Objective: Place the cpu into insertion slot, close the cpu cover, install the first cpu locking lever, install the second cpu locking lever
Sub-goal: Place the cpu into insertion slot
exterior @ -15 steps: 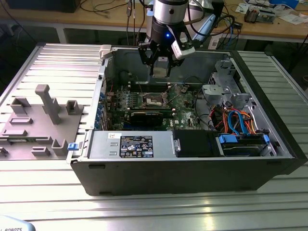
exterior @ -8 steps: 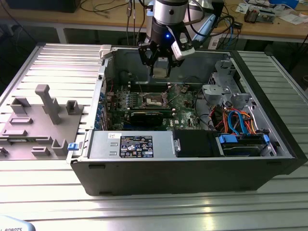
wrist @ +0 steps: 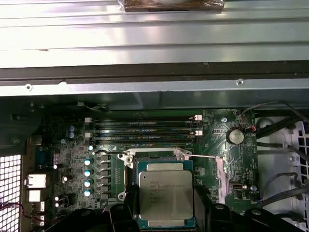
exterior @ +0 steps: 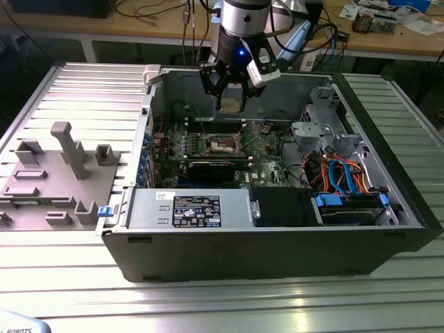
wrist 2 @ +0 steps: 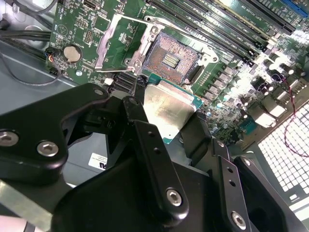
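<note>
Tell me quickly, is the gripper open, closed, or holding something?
The gripper: closed on the cpu, holding it near the empty insertion slot.

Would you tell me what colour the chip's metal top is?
Dull silver-grey; the chip shows best in the first wrist view.

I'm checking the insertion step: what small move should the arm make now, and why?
Probably a slow, straight descent: the gripper holds the cpu above the insertion slot, which lies empty with the cpu cover swung open.

One cpu (wrist: 166, 193), one insertion slot (wrist 2: 171, 60), one cpu cover (wrist 2: 105, 48), one coin battery (wrist: 236, 136), perhaps four memory slots (wrist: 145, 132).
</note>
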Robot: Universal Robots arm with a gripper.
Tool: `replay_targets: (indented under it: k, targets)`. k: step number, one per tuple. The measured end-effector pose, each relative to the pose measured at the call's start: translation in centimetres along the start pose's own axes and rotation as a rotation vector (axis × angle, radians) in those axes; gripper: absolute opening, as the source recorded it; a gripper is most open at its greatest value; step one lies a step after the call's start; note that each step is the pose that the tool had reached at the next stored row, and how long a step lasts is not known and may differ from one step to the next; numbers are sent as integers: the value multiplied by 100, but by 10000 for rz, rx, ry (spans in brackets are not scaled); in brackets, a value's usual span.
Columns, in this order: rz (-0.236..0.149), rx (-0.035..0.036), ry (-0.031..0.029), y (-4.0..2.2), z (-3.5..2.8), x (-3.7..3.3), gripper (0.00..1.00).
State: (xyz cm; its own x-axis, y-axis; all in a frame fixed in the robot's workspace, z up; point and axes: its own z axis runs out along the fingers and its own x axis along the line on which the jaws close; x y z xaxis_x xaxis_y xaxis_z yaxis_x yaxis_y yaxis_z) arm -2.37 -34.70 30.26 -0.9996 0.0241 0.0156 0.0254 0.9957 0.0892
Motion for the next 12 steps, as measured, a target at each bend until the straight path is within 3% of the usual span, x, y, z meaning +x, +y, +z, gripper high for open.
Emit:
replay_targets:
  k: [12]
  targets:
    - [-6,0,1,-2,28,0,54]
